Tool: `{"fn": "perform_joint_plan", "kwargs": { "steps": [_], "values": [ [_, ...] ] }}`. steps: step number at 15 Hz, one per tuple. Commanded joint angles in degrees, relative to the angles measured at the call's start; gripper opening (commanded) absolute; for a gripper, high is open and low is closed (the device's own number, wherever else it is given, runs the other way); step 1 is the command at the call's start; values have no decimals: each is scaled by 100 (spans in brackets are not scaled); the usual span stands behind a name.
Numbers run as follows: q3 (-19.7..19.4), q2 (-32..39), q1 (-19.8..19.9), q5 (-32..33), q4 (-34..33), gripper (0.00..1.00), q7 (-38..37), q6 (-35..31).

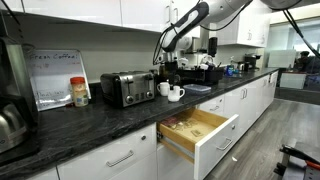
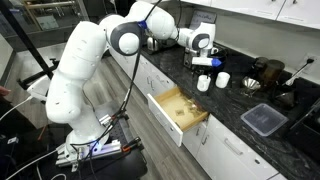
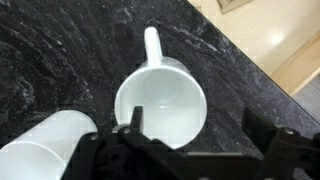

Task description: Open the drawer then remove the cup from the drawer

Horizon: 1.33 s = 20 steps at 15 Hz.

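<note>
The drawer (image 1: 216,141) stands pulled open under the dark counter, its wooden box showing; it also shows in an exterior view (image 2: 164,116). The cup (image 3: 165,100) is a white mug standing upright on the counter, handle pointing away from me. It shows in both exterior views (image 1: 177,95) (image 2: 203,84). My gripper (image 3: 192,126) is open just above it, one finger over the cup's mouth and the other outside its wall. The gripper also shows in both exterior views (image 1: 170,67) (image 2: 203,64). I cannot tell if a finger touches the cup.
The other white mug (image 3: 45,150) stands close beside the cup (image 1: 164,88) (image 2: 222,79). A toaster (image 1: 127,88) and a red-lidded jar (image 1: 79,92) stand along the wall. A clear plastic tray (image 2: 262,118) lies on the counter. The counter edge (image 3: 262,62) is near.
</note>
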<state>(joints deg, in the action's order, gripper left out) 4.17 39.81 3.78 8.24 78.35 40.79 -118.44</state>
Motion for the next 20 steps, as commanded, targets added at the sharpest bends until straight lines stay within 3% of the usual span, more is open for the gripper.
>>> {"fn": "perform_joint_plan", "kwargs": {
  "steps": [1,9,20],
  "values": [
    [41,-178,-36,-132,-113,100,-96,344],
    [12,-1058,-280,-18,563,100,-686,427],
    [26,-3118,-365,-91,3564,100,-1227,-547]
  ]
}}
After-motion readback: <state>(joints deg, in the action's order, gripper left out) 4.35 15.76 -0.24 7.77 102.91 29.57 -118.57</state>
